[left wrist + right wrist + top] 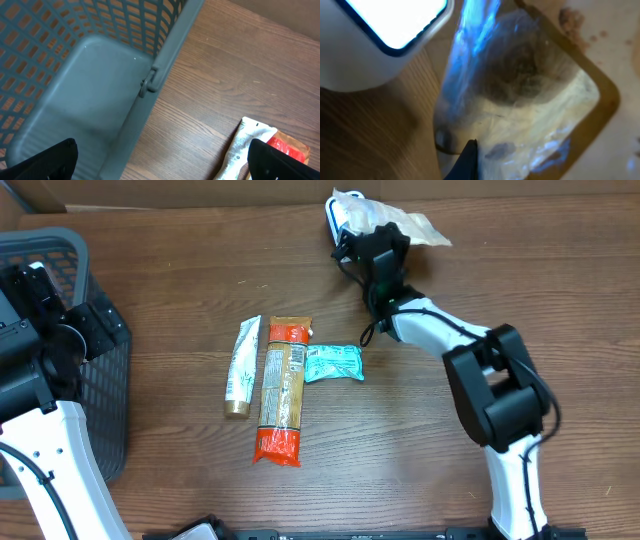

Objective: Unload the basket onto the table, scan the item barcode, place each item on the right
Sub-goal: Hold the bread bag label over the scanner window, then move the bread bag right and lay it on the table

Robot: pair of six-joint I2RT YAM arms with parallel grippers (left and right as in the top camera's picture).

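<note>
Scanner (334, 220) at far edge of surface (180, 280), white body, window lit bright in right wrist view. Right end effector (383, 242) reaches up to it, fingers closed on clear bag (375, 213). Bag is crumpled film with pale and dark contents, held up just beside the scanner and partly against it; one dark fingertip (468, 159) shows under the film. No barcode can be made out through the glare.

Left end effector (165, 165) fully open, nothing between the fingers, hanging over the rim of grey mesh basket (100, 410) at left side.

Mid-surface, three items side by side: white tube (243, 367), long orange pack (283, 390) touching it, teal packet (333, 364) against the pack's far end.
</note>
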